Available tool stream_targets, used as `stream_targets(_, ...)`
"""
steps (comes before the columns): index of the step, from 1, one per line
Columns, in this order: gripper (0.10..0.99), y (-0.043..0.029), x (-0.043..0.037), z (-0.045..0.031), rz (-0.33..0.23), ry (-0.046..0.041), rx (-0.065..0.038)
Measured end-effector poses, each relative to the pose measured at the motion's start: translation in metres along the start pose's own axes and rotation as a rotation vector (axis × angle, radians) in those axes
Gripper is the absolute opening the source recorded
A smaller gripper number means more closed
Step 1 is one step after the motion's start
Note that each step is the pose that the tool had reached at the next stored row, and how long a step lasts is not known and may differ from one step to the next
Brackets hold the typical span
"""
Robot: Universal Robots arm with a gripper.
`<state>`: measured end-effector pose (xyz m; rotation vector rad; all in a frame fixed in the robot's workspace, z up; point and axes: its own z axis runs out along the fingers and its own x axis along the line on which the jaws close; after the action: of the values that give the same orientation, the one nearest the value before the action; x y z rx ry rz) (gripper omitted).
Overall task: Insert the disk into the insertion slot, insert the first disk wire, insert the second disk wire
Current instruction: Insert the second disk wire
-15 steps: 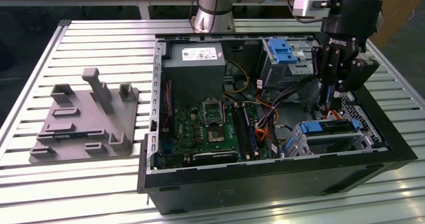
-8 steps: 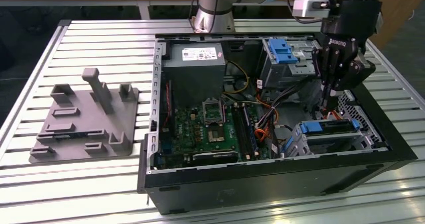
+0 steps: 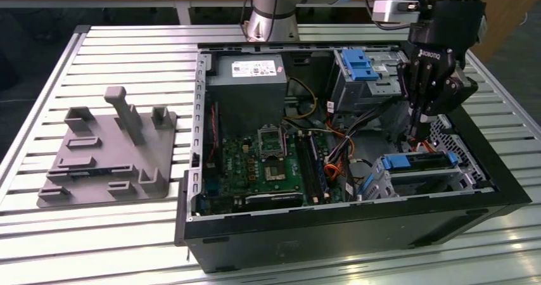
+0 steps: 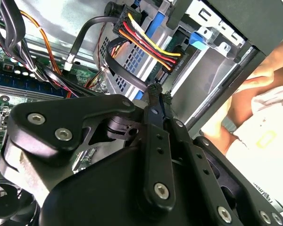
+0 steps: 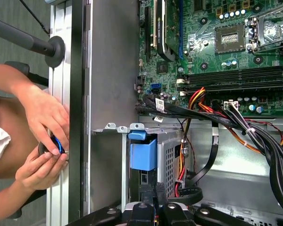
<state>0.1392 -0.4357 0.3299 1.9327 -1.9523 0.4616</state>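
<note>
Disk (image 3: 420, 163) already seated in the perforated insertion slot (image 3: 460, 152) — blue handle outward. Gripper (image 4: 159, 90) fingertips pinched together, tips down at the drive's rear by the wire connector (image 4: 146, 37) — positioned for cable insertion.

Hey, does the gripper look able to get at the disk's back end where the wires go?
Probably yes: the gripper hangs just above the disk seated in the insertion slot, case open on top, though loose cables crowd nearby.
</note>
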Motion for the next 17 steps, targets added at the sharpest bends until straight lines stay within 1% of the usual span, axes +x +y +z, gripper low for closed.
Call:
stream_targets(8,0.145,0.0000,0.0000,0.0000,0.000,-0.0005,0.000)
stream_targets(12,0.145,-0.0005,0.0020,-0.0028,0.000,-0.0027,0.000)
stream_targets(17,0.145,-0.0056,0.0024,-0.0036,-0.001,-0.0043,-0.001)
